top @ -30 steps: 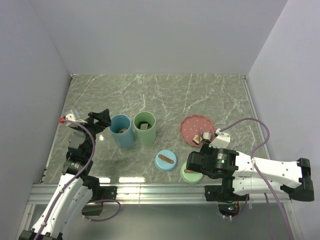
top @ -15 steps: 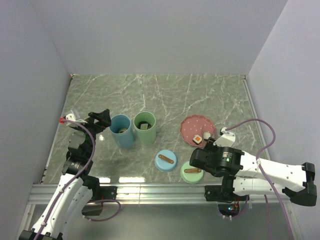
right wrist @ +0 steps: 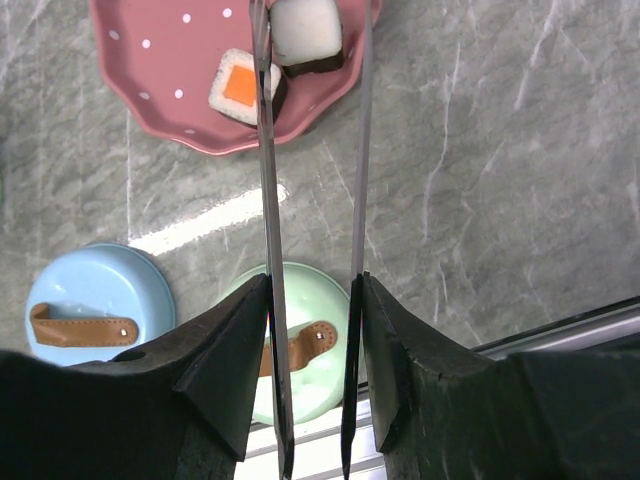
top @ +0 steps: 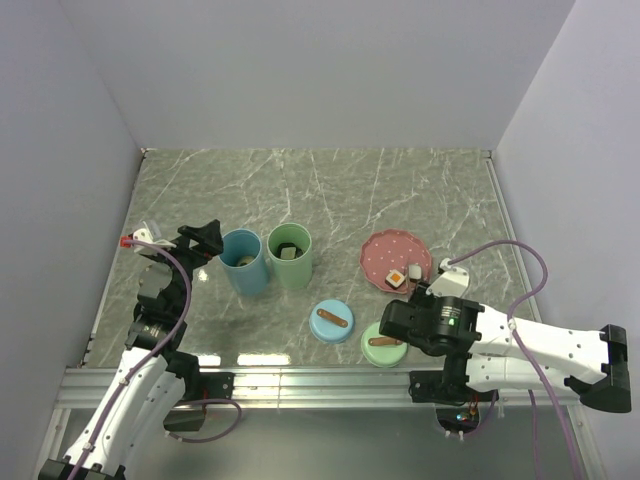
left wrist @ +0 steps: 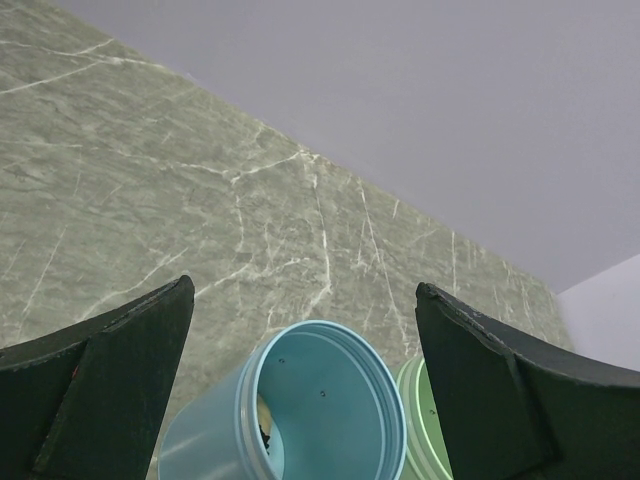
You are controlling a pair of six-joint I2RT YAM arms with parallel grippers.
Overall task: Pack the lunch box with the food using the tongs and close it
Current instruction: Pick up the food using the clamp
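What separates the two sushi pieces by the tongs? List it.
The orange-topped piece has an orange centre; the white piece is plain on top. The white piece sits between the arms of the tongs; the orange-topped piece lies outside them, on the plate. Both are white with dark edges.

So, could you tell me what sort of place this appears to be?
Probably a robot lab test cell, not a kitchen: the left arm and right arm are bolted to a metal rail, and plain walls box in the marble-look table.

tongs [right wrist: 269, 200]: grey, slim, tips straddling white piece
white piece [right wrist: 306, 35]: at plate [right wrist: 170, 110] rim
orange-topped piece [right wrist: 243, 86]: just beside it
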